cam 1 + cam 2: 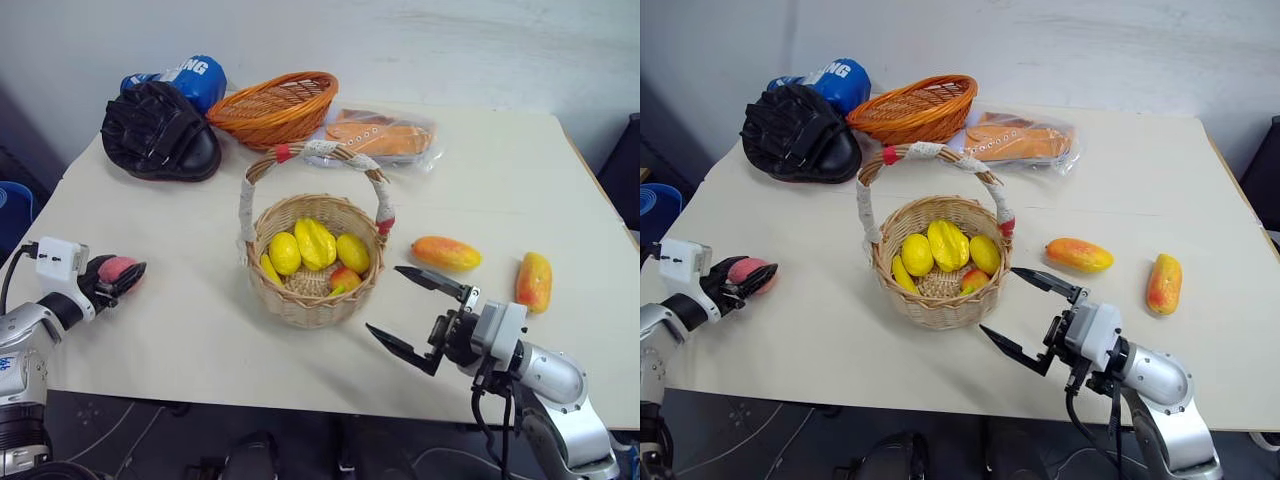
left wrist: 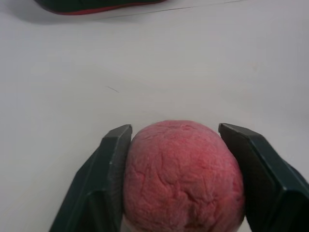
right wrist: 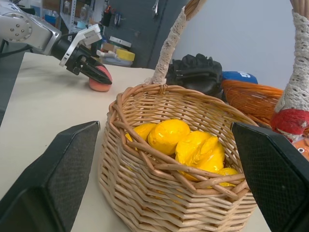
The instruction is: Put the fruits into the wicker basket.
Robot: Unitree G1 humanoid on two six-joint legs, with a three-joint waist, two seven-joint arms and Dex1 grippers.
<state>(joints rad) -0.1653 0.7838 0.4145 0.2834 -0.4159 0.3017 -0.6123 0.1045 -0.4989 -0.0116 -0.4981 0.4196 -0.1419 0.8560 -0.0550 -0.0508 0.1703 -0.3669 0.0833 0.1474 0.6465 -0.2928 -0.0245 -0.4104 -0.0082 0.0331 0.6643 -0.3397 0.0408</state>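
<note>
The wicker basket (image 1: 312, 308) stands mid-table, holding two lemons (image 1: 285, 253), a starfruit (image 1: 316, 243), a banana and a small red-yellow fruit (image 1: 344, 279). At the table's left edge my left gripper (image 1: 128, 275) is shut on the pink peach (image 2: 183, 174), which rests low on the tabletop with one finger on each side. Two mangoes lie to the right of the basket, one near it (image 1: 446, 253) and one further out (image 1: 534, 281). My right gripper (image 1: 383, 298) hovers open just in front and to the right of the basket, holding nothing.
At the back stand a shallow orange oval basket (image 1: 274, 108), a black boxing pad (image 1: 160, 133), a blue glove (image 1: 195, 75) and a clear bag with orange items (image 1: 380, 138). The table's front edge runs close beneath both grippers.
</note>
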